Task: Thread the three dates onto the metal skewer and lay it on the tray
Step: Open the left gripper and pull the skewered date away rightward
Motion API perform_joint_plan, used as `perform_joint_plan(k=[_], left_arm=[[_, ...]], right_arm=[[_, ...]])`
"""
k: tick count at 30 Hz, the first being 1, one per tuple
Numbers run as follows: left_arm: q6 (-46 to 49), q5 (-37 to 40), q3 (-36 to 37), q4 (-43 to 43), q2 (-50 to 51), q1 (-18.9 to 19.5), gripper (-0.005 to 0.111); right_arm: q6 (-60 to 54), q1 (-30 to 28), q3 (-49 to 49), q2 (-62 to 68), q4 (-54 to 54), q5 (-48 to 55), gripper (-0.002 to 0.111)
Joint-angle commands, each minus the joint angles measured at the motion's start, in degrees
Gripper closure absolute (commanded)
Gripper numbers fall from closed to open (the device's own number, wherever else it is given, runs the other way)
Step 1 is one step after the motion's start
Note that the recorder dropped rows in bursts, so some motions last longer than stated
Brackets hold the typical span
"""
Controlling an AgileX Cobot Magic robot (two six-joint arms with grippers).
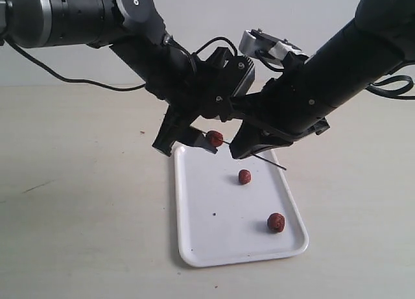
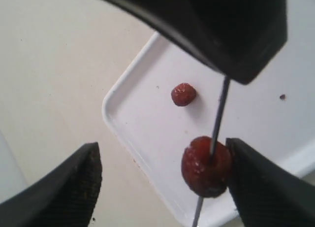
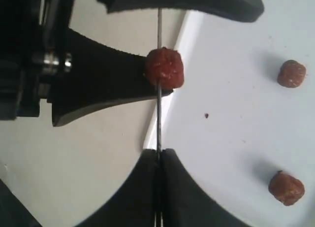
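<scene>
One date [image 1: 214, 139] is threaded on the thin metal skewer [image 1: 269, 161] and hangs above the far end of the white tray [image 1: 194, 250]. My right gripper [image 3: 159, 153] is shut on the skewer [image 3: 159, 118], with the date [image 3: 164, 68] a short way beyond its tips. My left gripper [image 2: 161, 155] stands wide open around that date [image 2: 206, 165]. The date touches one finger [image 2: 261, 182], and the other finger [image 2: 64, 187] is well apart from it. Two loose dates [image 1: 244, 176] [image 1: 276, 222] lie on the tray.
Pale tabletop [image 1: 78, 202] surrounds the tray on all sides. Both black arms cross above the tray's far end. A small dark speck [image 1: 214, 215] lies on the tray floor.
</scene>
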Motion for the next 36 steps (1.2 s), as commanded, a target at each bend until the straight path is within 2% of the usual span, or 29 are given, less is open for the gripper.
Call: perform_joint_plan(k=[1,12,18,23,29,32,36], left_arm=[[-1.3,2.7,0.0,-2.4,-2.9,0.7,0.038],[-4.9,5.0,0.0,-2.5,-4.7,3.7,0.038],[-11.9,2.6,0.0,-2.6,-7.1,5.7,0.038],[-24.9,1.5,0.0,-2.5,-9.1,7.6,0.038],[-51.7,1.7,0.0,-2.1,-8.8,8.3,0.038],[-59.0,1.7,0.0,-1.6,-7.6,8.3,0.038],[-62.8,2.4,0.0,-1.8,-5.1,8.3,0.041]], right_arm=[[3.2,-0.1,0.1,0.0,-5.1,-3.5,0.108],[10.3,-0.3,0.2,-3.9,-14.0,-5.4,0.108],[11.7,-0.3,0.3,-7.0,-16.7,-5.3,0.108],[15.1,-0.3,4.8,-13.0,-22.0,-6.3,0.108],[17.2,-0.3,17.0,-26.1,-24.4,-7.9,0.108],[17.2,-0.3,21.8,-33.4,-24.4,-7.1,0.108],[19.9,-0.3,25.2,-43.0,-26.1,-3.4,0.108]])
